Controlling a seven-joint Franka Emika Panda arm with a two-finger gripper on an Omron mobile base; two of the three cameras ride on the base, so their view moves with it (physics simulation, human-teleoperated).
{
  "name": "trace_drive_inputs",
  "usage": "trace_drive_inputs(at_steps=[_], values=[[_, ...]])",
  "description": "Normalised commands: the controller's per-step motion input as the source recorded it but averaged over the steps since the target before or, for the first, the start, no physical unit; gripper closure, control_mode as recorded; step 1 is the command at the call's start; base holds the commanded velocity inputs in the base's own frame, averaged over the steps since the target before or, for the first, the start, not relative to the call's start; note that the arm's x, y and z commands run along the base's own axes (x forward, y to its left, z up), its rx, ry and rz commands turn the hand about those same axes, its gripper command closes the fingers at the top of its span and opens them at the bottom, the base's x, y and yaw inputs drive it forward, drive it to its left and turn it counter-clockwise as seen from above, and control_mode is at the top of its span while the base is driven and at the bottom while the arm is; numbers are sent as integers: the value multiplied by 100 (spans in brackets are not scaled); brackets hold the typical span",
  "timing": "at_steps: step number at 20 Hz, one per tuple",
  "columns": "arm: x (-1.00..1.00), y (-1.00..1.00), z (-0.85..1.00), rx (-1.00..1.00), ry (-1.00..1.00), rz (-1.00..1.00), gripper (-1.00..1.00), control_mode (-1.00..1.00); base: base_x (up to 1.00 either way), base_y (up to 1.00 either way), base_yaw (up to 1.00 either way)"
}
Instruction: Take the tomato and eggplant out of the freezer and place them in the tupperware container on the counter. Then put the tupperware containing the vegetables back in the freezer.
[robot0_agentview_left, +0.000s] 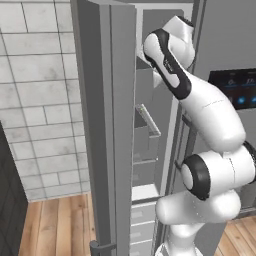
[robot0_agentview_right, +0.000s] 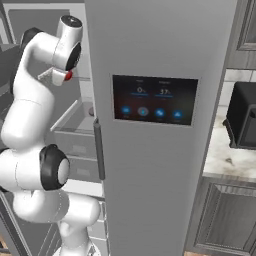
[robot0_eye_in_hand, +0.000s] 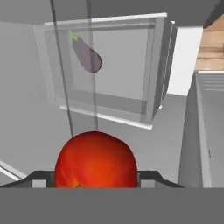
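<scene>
Gripper (robot0_eye_in_hand: 95, 183) is clamped around the tomato (robot0_eye_in_hand: 95, 159) inside the freezer (robot0_agentview_right: 160, 60) (eggplant (robot0_eye_in_hand: 86, 55) sits farther off in a clear bin (robot0_eye_in_hand: 148, 109)).

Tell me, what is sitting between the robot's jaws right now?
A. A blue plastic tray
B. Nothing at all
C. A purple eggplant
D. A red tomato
D: in the hand view the red tomato sits right between the two dark finger tips, while the eggplant lies apart in a clear freezer bin beyond it.
</scene>
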Motion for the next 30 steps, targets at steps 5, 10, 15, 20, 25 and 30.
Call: trace_drive_inputs(at_steps=[5, 10, 15, 20, 25, 30], values=[[-100, -27, -20, 10, -11, -10, 100, -100, 0, 0, 0], [-100, -9, -23, 2, -7, -5, 100, -100, 0, 0, 0], [-97, -16, -3, -4, -3, 1, 100, -100, 0, 0, 0], [-54, -53, 0, -19, 0, 17, 100, -100, 0, 0, 0], [-28, -71, 0, -24, 0, 28, 100, -100, 0, 0, 0], [-49, -58, 0, -29, -2, 33, 100, -100, 0, 0, 0]])
